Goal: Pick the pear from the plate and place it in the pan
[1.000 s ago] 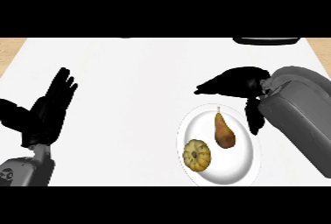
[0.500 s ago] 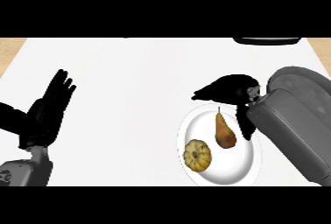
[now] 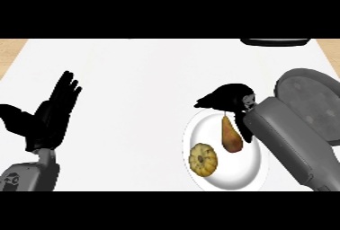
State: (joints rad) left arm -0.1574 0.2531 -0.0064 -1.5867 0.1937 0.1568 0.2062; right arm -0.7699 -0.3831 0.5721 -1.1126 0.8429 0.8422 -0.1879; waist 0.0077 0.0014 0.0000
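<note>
The pear (image 3: 230, 134) lies ungrasped on the plate (image 3: 249, 177) beside a small pumpkin (image 3: 203, 159), the right hand (image 3: 225, 98) curled empty above its stem, the pan (image 3: 275, 41) close by, left hand (image 3: 50, 114) spread.

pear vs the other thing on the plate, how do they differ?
The brown elongated pear is slim and tapers to a narrow top pointing away from the robot; the yellow ribbed squash-like piece is round and squat. The pear lies right under the right robot hand; the squash lies nearer the robot, to the left. Both rest on the white round plate.
</note>
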